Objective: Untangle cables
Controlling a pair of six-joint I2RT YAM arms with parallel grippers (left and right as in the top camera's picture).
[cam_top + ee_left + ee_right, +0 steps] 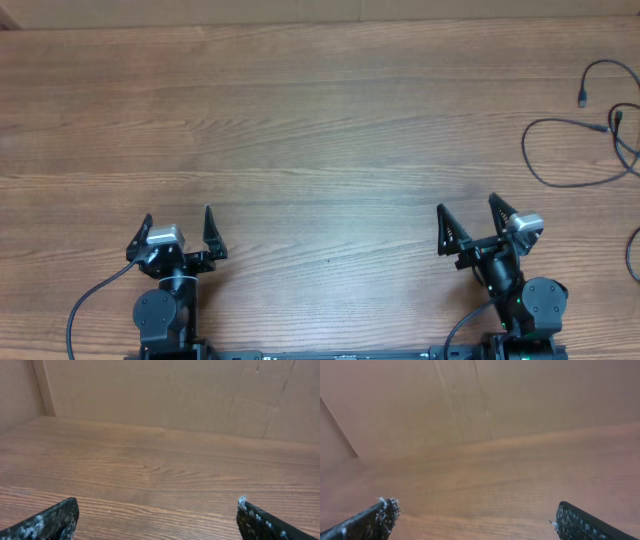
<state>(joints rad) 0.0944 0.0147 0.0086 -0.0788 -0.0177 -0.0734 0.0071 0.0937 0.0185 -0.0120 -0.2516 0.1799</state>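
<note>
Black claws first: the left claw (178,218) and the right claw (466,205) both stand wide apart with nothing between the fingers, raised at the near edge of the desk (320,120). Both wrist views show only bare wood grain and a plain wall beyond the fingertips.

The cables (600,128) lie far off at the right edge of the desk, beyond the right claw and well apart from the left one. They are thin black loops with small plugs, and some of them run out of the overhead picture.

From where I stand, reach looks like the main trouble. The left arm may not get there at all, which would leave one claw pulling alone, and that could cinch a crossing tighter. The cords are thin and flat on the wood, so a claw might close on nothing or scrape the desk. A careless tug could also drag the bundle further out of sight.
</note>
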